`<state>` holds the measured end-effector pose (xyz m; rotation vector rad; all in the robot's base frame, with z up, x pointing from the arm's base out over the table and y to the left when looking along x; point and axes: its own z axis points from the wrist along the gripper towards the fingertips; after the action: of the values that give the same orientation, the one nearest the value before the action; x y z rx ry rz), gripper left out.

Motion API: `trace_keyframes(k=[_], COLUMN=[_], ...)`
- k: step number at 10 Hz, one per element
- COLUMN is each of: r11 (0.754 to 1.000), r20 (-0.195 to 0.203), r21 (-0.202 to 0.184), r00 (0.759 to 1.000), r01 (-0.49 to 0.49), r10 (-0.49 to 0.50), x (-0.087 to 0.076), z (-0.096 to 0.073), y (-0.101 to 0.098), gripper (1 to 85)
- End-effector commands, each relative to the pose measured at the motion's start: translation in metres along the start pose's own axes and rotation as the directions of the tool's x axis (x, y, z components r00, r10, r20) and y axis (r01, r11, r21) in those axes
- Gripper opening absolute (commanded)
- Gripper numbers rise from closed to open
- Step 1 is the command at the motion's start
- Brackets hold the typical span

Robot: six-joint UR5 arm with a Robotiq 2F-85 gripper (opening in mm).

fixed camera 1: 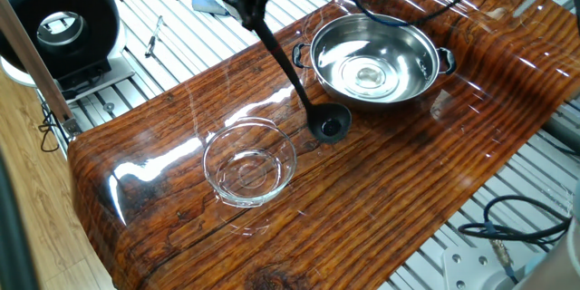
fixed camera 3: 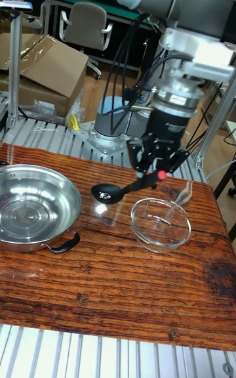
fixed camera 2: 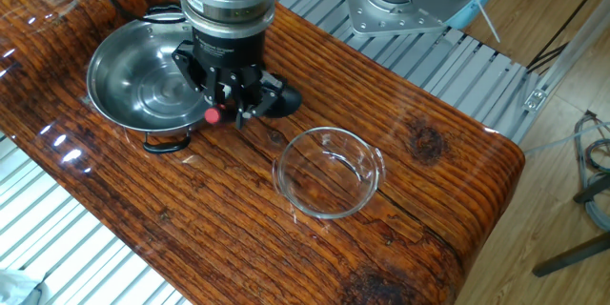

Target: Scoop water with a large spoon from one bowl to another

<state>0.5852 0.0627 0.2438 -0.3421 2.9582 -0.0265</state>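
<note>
The gripper (fixed camera 3: 159, 169) clamps the black ladle (fixed camera 1: 299, 82) by its handle tip, cup (fixed camera 1: 331, 125) hanging level between the steel bowl (fixed camera 1: 376, 59) and glass bowl (fixed camera 1: 249, 165) — presumably so water stays in.

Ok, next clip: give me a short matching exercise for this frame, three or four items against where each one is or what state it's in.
Items:
1. steel bowl
2. glass bowl
3. ladle
4. gripper

States:
A. cup over the bare wood between the two bowls
B. clear, near the table's end
C. shut on the handle's red-tipped end
D. shiny, two black side handles

Pairs: 1-D, 2-B, 3-A, 4-C
</note>
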Motion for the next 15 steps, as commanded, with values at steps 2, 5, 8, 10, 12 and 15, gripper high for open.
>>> trace_keyframes(k=[2, 5, 8, 10, 12, 15], r11=[0.998, 0.997, 0.997, 0.998, 0.998, 0.998], r20=[-0.013, -0.007, 0.014, 0.040, 0.071, 0.113], r21=[-0.010, -0.018, -0.031, -0.030, -0.036, -0.033], r00=[0.998, 0.997, 0.997, 0.997, 0.996, 0.992], r01=[-0.065, -0.071, -0.069, -0.060, -0.056, -0.044], r10=[0.065, 0.071, 0.070, 0.062, 0.059, 0.047], x=[0.021, 0.025, 0.027, 0.022, 0.013, 0.002], z=[0.029, 0.039, 0.049, 0.056, 0.063, 0.071], y=[-0.015, -0.015, -0.014, -0.015, -0.013, -0.014], gripper=[1.0, 1.0, 1.0, 1.0, 1.0, 1.0])
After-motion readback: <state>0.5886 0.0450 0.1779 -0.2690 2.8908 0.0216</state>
